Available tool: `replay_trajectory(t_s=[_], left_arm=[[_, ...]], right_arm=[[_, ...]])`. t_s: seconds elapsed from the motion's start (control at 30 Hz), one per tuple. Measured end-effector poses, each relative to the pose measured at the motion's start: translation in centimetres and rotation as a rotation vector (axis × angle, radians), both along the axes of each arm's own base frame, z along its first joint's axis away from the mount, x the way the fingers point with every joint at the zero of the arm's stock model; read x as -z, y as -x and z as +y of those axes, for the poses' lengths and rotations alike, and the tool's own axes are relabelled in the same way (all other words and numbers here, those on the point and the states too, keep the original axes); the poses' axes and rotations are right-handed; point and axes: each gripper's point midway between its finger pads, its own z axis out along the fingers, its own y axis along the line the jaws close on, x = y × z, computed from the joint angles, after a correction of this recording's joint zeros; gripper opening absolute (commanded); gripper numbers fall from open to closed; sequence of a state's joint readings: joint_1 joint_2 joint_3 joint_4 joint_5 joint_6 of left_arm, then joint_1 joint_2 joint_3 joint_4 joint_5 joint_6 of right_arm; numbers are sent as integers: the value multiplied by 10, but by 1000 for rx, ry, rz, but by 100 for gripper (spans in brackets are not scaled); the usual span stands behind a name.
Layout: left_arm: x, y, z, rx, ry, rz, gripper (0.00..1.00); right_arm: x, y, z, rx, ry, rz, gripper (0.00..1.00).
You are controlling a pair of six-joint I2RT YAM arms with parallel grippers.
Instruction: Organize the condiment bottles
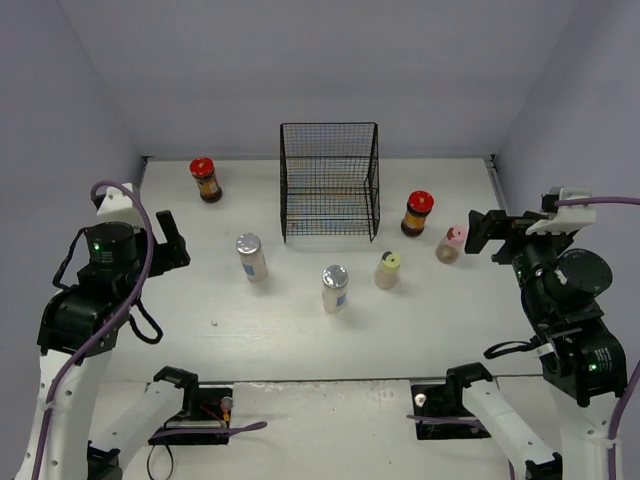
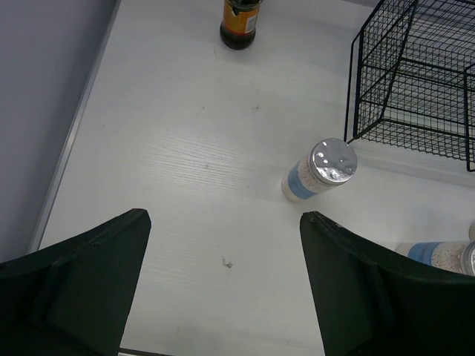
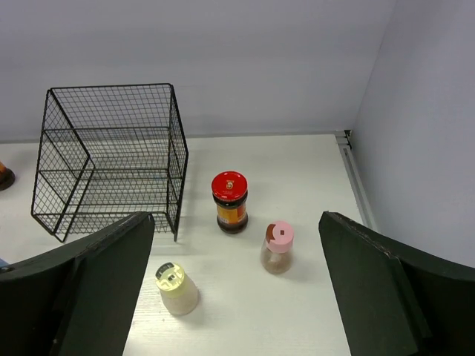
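Wire basket (image 1: 329, 182) blocks rear centre; open table (image 1: 200, 330) before bottles (image 1: 335, 288).

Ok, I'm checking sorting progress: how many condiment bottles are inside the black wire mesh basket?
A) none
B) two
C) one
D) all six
A: the black wire mesh basket holds nothing in the top and right wrist views; even the closest red-lidded dark jar stands outside it, to its right.

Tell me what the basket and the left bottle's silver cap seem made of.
Basket: likely thin metal wire with a matte black coating, judging by its see-through grid. Cap: shiny metal or metallised plastic; it shows mirror-like glints.
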State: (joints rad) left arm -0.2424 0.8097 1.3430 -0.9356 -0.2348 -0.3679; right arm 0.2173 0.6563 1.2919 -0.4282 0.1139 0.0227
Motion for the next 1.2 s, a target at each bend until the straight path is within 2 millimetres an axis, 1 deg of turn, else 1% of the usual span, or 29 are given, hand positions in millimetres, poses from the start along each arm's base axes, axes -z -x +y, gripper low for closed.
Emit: replay_trajectory(t_s=[0.37,0.47,0.53,0.6,0.73,0.83,0.9,0.97,1.1,1.2], left_arm=[[0,0,-1,5,1,-8,83],[6,1,-1,7,-2,3,83],[10,1,-2,11,-4,14,83],[13,2,-2,13,-4,22,83],[17,2,-3,17,-2,26,83],[18,4,-3,20,0,24,83],[19,5,-3,19,1,23,83],[20,6,-3,19,1,23,83],[22,7,-2,18,0,24,83],[24,8,-2,15,-2,29,83]], right_arm=[[3,-2,5,-22,-12,12,100],[19,-9,10,-32,-34,58,100],[33,-16,18,-64,-36,109,100],[50,-26,32,-125,-36,173,100],[94,-43,66,-268,-69,335,100],[135,-48,91,-348,-107,459,100],[159,-45,109,-396,-112,526,100],[171,-40,127,-441,-104,568,100],[181,-33,171,-532,-59,590,100],[194,-28,200,-572,-19,617,100]])
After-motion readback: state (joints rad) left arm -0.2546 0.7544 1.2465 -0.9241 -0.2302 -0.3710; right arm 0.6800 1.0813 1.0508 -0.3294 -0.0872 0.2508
